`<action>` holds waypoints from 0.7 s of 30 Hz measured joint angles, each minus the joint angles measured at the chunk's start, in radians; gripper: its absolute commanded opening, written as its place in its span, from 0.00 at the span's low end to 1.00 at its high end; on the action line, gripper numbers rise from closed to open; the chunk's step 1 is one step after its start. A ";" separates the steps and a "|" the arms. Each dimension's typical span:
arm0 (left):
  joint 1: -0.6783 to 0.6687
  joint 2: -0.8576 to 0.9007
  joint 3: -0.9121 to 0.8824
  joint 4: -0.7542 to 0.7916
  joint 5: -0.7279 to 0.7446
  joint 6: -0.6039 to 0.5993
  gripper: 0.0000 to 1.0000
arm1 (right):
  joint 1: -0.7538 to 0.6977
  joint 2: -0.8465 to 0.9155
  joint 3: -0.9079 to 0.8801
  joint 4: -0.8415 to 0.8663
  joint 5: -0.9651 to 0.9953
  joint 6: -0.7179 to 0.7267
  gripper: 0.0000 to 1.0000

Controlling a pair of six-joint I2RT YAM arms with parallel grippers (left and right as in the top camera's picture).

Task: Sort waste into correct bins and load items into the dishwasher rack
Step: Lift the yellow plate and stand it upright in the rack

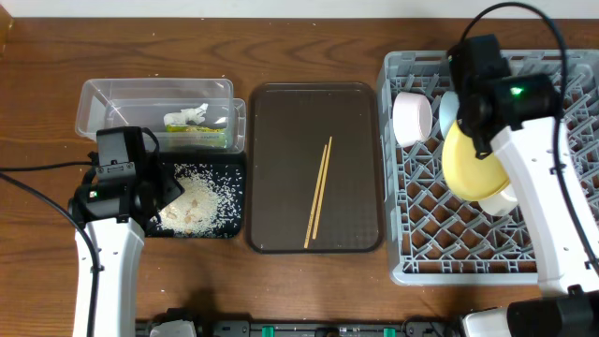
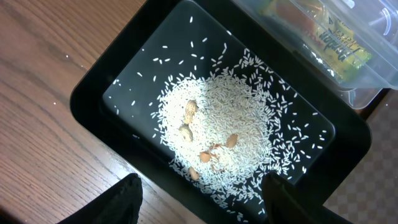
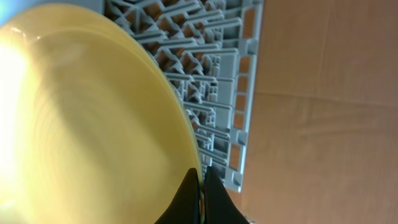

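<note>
left claw (image 2: pixel 203 193) hangs over the black tray (image 2: pixel 87 102), fingers spread wide with nothing between them. under it lies one heap of rice (image 2: pixel 230 134) with a few tan bits mixed in. just behind it, the clear tub (image 1: pixel 112 98) holds one snack wrapper (image 1: pixel 197 139) and one crumpled tissue (image 1: pixel 192 115). so the waste looks sorted.

what seems left is on the brown serving tray (image 1: pixel 281 140) mid-surface: two wooden chopsticks (image 1: pixel 318 192), side by side, almost touching. their long axis runs from near to far, leaning slightly right at the far end. they lie to the right of the left claw and to the left of the right one, about midway. the left is the free one, so i'd judge it the better placed, closing across the sticks.

in the dishwasher rack (image 1: pixel 440 243) are one white bowl (image 1: pixel 412 117), one light blue bowl (image 1: pixel 449 110), one yellow plate (image 1: pixel 468 164) and one white cup (image 1: pixel 501 199). right claw (image 3: pixel 200 186) is pinched narrow on the plate's rim, the plate leaning on edge among the pegs.
</note>
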 measured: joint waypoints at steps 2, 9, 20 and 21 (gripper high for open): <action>0.000 0.000 0.000 0.000 0.000 0.000 0.64 | 0.027 0.000 -0.043 0.037 0.002 0.002 0.02; 0.000 0.000 0.000 0.000 0.000 0.000 0.65 | 0.087 0.000 -0.126 0.157 -0.008 0.010 0.70; 0.000 0.000 0.000 0.000 0.000 0.000 0.65 | 0.102 -0.004 -0.098 0.304 -0.175 0.068 0.91; 0.000 0.000 0.000 -0.001 0.000 0.000 0.65 | 0.102 -0.008 -0.082 0.317 -0.211 0.070 0.91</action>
